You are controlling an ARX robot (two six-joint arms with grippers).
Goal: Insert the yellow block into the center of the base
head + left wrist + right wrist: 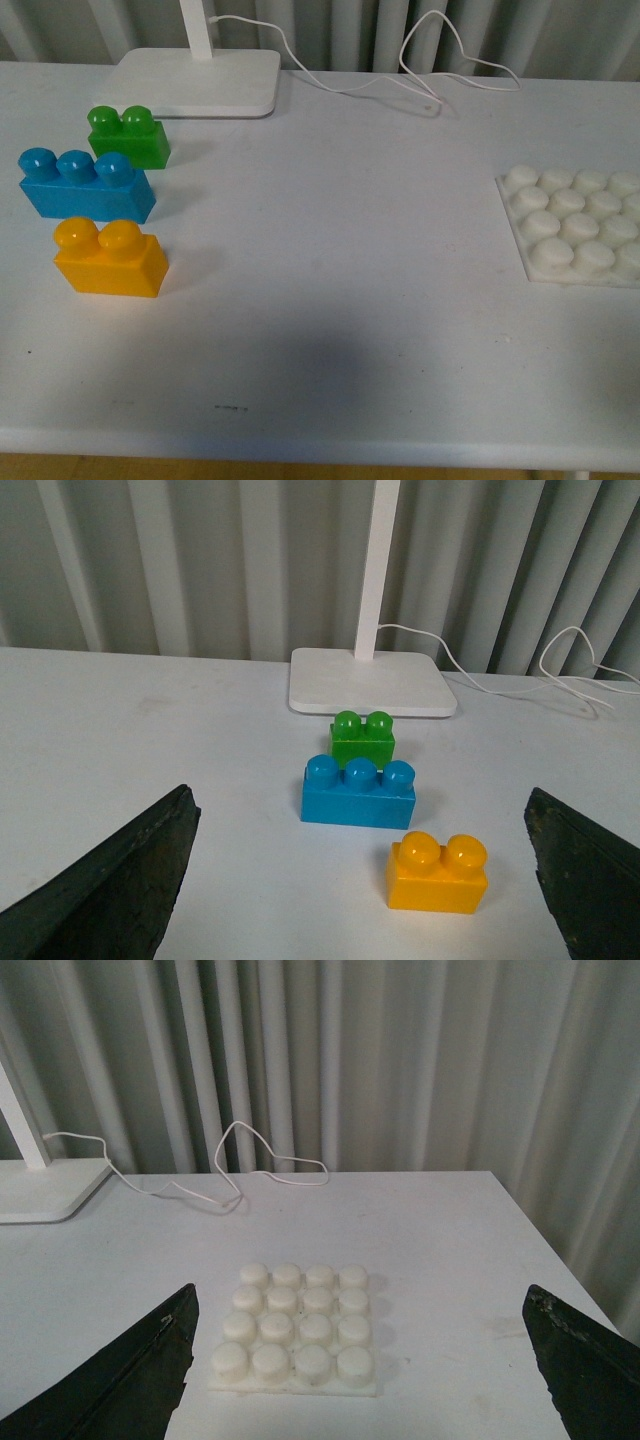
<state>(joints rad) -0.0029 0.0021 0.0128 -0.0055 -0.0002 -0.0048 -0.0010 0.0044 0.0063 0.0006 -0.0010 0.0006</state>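
Observation:
The yellow block point(108, 260) rests upright on the white table at the left, two round studs on top. In the left wrist view the yellow block point(438, 874) lies ahead of my open left gripper point(365, 880), nearer its right finger, touched by neither. The white studded base point(580, 225) lies flat at the table's right edge, partly cut off. In the right wrist view the base point(296, 1328) sits whole between the wide-apart fingers of my open right gripper point(360, 1360), a little towards the left one. Neither arm shows in the front view.
A blue three-stud brick point(85, 186) stands just behind the yellow block, a green two-stud brick point(127, 137) behind that. A white lamp foot point(198, 82) with its stem sits at the back left; its thin cable point(420, 70) loops along the back. Grey pleated curtain behind.

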